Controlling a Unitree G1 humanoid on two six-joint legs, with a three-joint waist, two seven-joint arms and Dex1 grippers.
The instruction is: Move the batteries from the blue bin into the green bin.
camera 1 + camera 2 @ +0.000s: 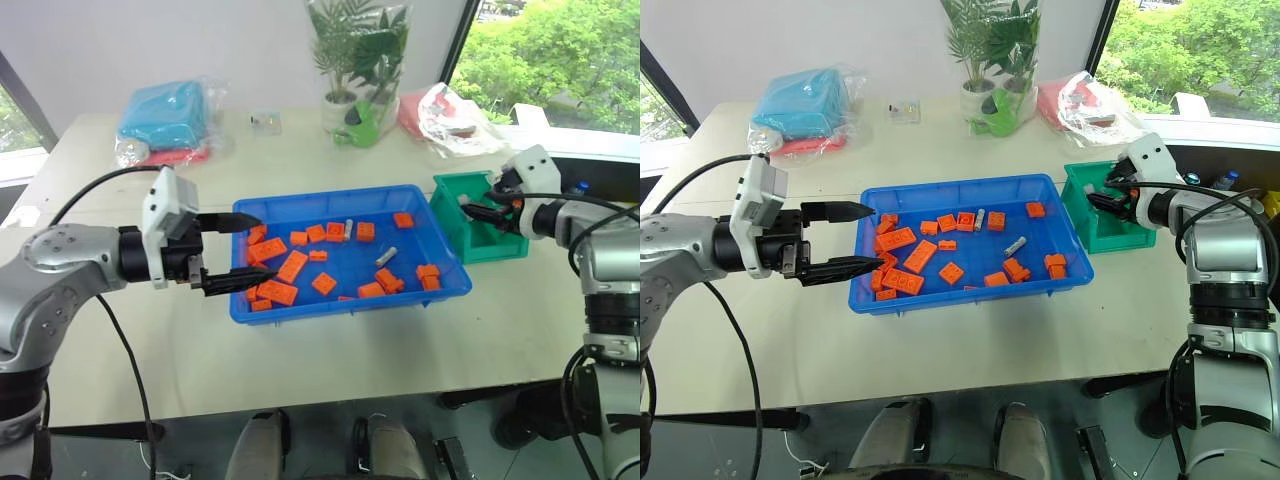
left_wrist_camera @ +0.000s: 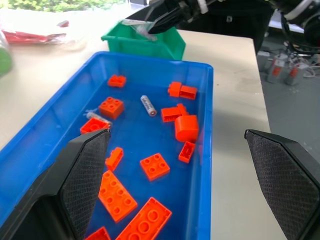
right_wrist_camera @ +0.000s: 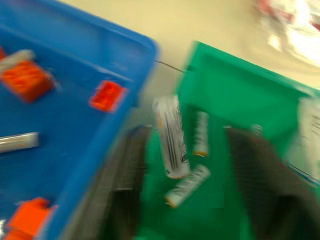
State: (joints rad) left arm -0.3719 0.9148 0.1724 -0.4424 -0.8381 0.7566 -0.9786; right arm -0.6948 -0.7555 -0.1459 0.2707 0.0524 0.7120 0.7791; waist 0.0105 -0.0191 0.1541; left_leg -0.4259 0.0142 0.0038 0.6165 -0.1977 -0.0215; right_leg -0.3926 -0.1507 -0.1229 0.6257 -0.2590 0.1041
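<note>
The blue bin (image 1: 340,192) sits mid-table holding many orange bricks and two loose batteries (image 1: 386,256), (image 1: 348,229). My left gripper (image 1: 268,248) is open at the bin's left end, its fingers reaching over the rim above the bricks. The green bin (image 1: 455,215) stands against the blue bin's right end. My right gripper (image 1: 478,208) hovers over it, open. In the right wrist view a battery (image 3: 170,137) hangs loose between the spread fingers above the green bin (image 3: 235,95), touching neither. Two more batteries (image 3: 201,133), (image 3: 187,186) lie inside it.
A blue bagged bundle (image 1: 165,115) lies at the table's back left. A potted plant (image 1: 360,110) and a red-and-white bag (image 1: 450,115) stand behind the bins. Bare tabletop runs along the front edge.
</note>
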